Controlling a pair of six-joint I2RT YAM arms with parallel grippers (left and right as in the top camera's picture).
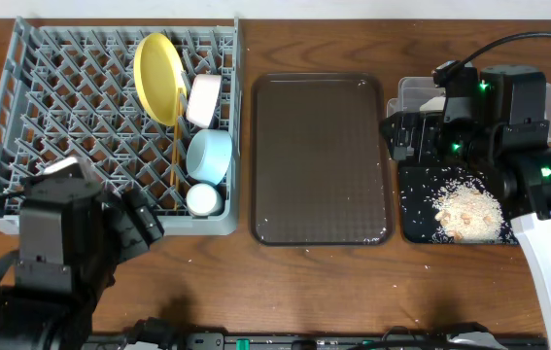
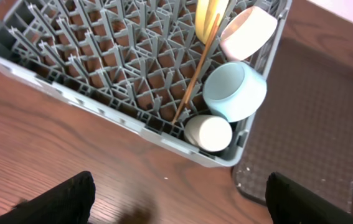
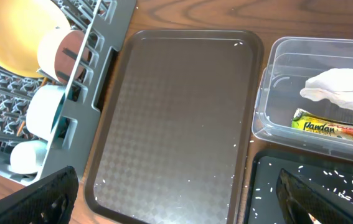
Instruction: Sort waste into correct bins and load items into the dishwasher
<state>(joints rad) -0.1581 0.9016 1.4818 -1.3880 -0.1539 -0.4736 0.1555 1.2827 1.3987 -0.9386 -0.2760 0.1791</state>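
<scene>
The grey dish rack [image 1: 61,117] holds the yellow plate [image 1: 158,63], white bowl [image 1: 204,99], light blue bowl [image 1: 209,156], white cup [image 1: 203,199] and chopsticks [image 1: 176,146]. In the right wrist view the clear tub [image 3: 276,81] holds the white napkin [image 3: 344,90] and the green-and-yellow wrapper [image 3: 332,127]. The black tray [image 1: 421,209] holds a heap of rice scraps [image 1: 467,209]. My left gripper [image 2: 179,205] is open and empty over the table, in front of the rack's near right corner. My right gripper [image 3: 176,199] is open and empty above the brown tray's right edge.
The dark brown serving tray [image 1: 321,156] lies between the rack and the bins, with a few rice grains on it. Stray grains dot the wooden table [image 1: 256,282] near the front. My right arm hides most of the clear tub in the overhead view.
</scene>
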